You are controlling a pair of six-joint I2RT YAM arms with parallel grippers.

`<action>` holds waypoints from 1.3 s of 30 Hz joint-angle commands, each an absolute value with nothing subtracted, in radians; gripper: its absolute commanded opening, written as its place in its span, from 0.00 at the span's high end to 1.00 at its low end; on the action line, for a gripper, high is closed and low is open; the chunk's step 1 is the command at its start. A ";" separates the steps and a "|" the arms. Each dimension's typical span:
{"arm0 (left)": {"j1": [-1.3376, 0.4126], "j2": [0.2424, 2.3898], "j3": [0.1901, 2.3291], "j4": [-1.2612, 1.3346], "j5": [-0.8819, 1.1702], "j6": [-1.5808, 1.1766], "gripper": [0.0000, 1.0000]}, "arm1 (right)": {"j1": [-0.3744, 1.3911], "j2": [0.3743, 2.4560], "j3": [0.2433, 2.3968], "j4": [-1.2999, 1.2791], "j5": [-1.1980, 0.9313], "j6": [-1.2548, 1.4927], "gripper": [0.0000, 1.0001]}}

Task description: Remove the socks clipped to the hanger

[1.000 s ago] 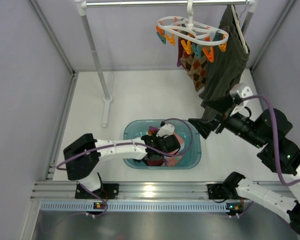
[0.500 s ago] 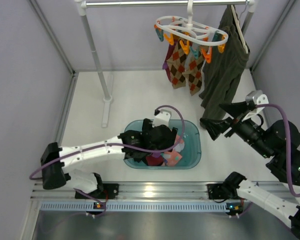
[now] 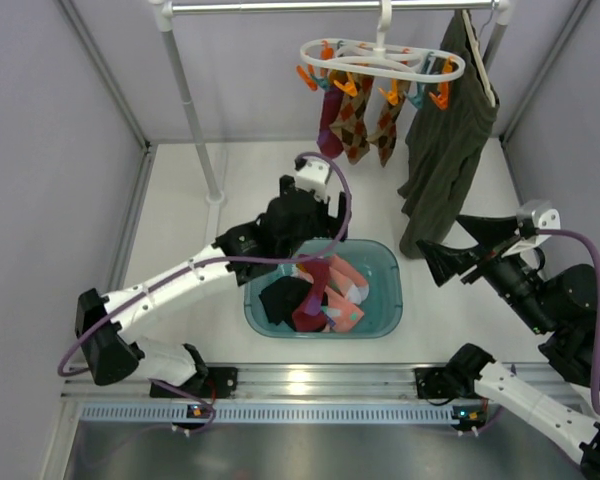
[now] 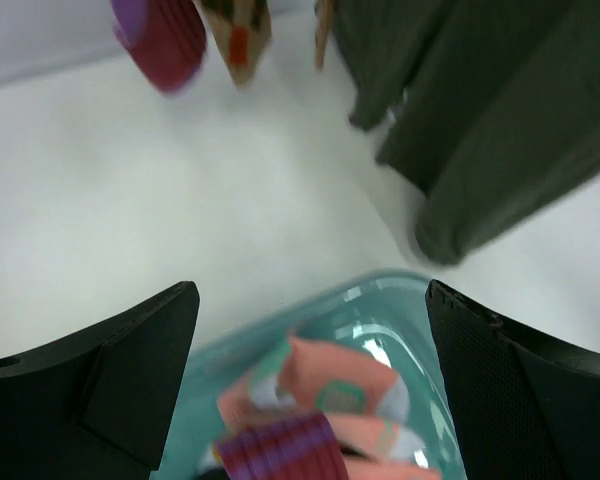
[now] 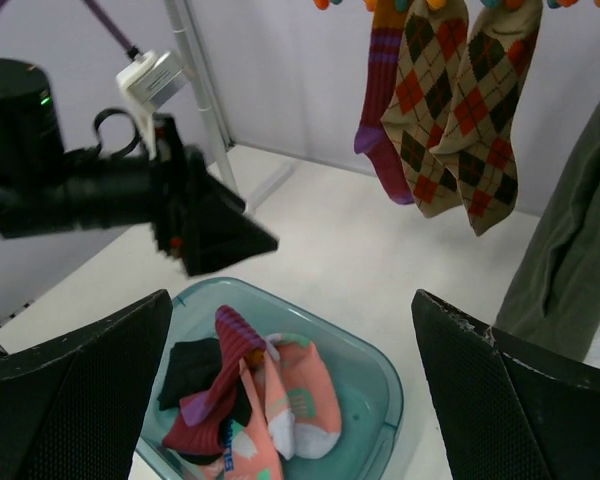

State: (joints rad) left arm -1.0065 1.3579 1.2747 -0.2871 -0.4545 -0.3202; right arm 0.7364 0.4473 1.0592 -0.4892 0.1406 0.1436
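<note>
Left gripper (image 4: 310,300): it is hanging over the far rim of the teal basin (image 3: 393,292), with its fingers spread wide and carrying nothing. It is probably heading for the next sock.
Right gripper (image 3: 445,243): it is hovering to the right of the basin, jaws gaping and empty. It is likely keeping out of the other arm's way.
Hanger (image 3: 380,60): it is hanging from the rail (image 3: 280,6) well beyond the basin's far side, high enough that its load is dangling free for a pull.
Clipped socks (image 3: 355,115): three are hanging beyond the basin's far rim, two argyle and one striped red and purple. They are what is remaining of the job.
Dropped socks (image 3: 315,295): pink, black and red-purple ones are lying heaped inside the basin, which is serving as the collecting place.
Olive garment (image 3: 445,130): it is draping beyond the basin's far right corner and is no part of the job.
Change: a second ago the left gripper was down inside the basin among the socks, and now it is rising clear past the far rim. The hanger is still hanging at its earlier spot. The right gripper is backing away to the right of the basin.
</note>
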 commanded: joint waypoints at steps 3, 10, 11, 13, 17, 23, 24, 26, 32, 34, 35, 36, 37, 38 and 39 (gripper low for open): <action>-0.769 1.420 1.223 0.216 -0.166 -0.129 0.02 | 0.730 0.442 1.049 -0.403 0.055 0.147 0.01; -0.554 1.684 1.353 0.445 0.067 -0.130 0.03 | 0.732 0.453 1.013 -0.371 0.019 0.147 0.01; -0.520 1.715 1.374 0.468 0.096 -0.124 0.04 | 0.732 0.456 1.008 -0.367 0.012 0.147 0.01; -0.489 1.782 1.457 0.471 0.152 -0.109 0.06 | 0.732 0.460 0.996 -0.354 0.005 0.146 0.00; -0.414 1.966 1.595 0.471 0.302 -0.110 0.12 | 0.730 0.474 0.982 -0.330 -0.060 0.134 0.01; -0.397 2.117 1.744 0.471 0.475 -0.112 0.18 | 0.730 0.502 0.956 -0.281 -0.077 0.123 0.00; -0.397 2.146 1.775 0.471 0.495 -0.121 0.18 | 0.730 0.506 0.950 -0.273 -0.078 0.123 0.00; -0.399 2.177 1.799 0.494 0.517 -0.132 0.18 | 0.730 0.528 0.945 -0.259 -0.087 0.121 0.01; -0.400 2.327 1.982 0.499 0.557 -0.159 0.23 | 0.732 0.587 0.945 -0.250 -0.081 0.114 0.00; -0.402 2.383 2.057 0.499 0.539 -0.163 0.31 | 0.730 0.597 0.943 -0.250 -0.080 0.112 0.01; -0.405 2.401 2.081 0.499 0.531 -0.163 0.41 | 0.732 0.597 0.942 -0.247 -0.080 0.110 0.00; -0.405 2.417 2.106 0.499 0.522 -0.161 0.53 | 0.732 0.597 0.939 -0.244 -0.080 0.110 0.01; -0.406 2.427 2.123 0.499 0.500 -0.163 0.65 | 0.730 0.595 0.937 -0.242 -0.078 0.110 0.00; -0.407 2.425 2.120 0.499 0.488 -0.163 0.80 | 0.730 0.594 0.937 -0.244 -0.077 0.109 0.01; -0.407 2.418 2.108 0.499 0.479 -0.158 0.85 | 0.732 0.594 0.937 -0.242 -0.074 0.107 0.01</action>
State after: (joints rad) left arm -0.4049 2.4256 2.0636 0.4259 0.4938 -0.1616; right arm 0.7364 0.6006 0.9340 -0.3149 -0.0700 0.1230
